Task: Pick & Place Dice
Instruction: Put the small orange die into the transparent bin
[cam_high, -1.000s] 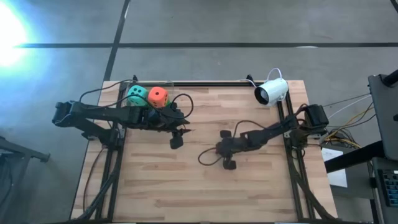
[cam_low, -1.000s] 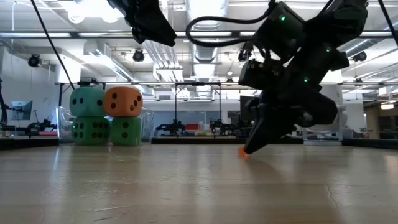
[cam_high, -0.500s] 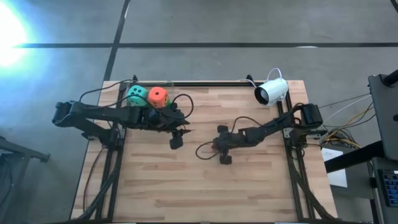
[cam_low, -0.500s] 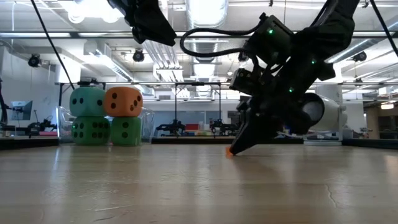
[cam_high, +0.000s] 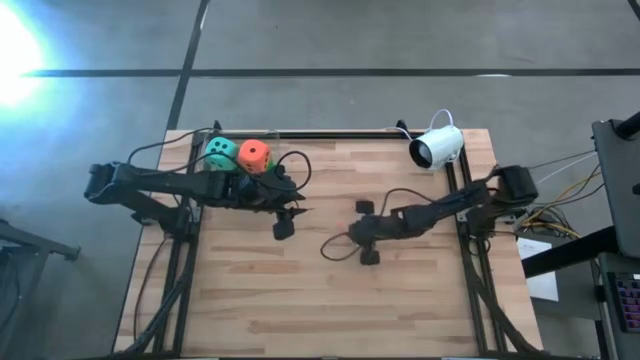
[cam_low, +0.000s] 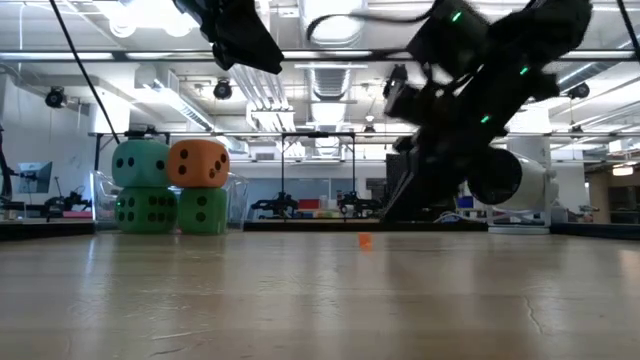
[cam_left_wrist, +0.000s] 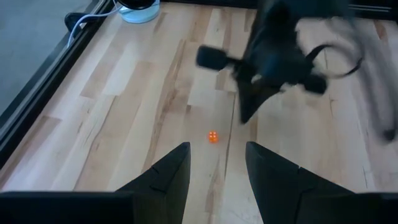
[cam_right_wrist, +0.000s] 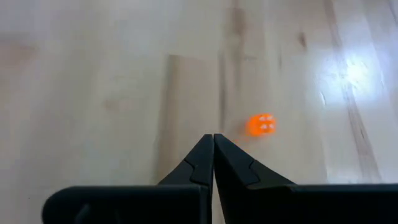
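Right gripper (cam_right_wrist: 213, 155): clenched, empty, raised off the desk (cam_high: 400, 300) | small orange die (cam_right_wrist: 262, 124): on desk just ahead, slightly to one side | stacked dice (cam_low: 170, 188): behind left gripper (cam_left_wrist: 216, 168), parted, empty | advice: part the jaws, centre over the die, descend squarely, then close.
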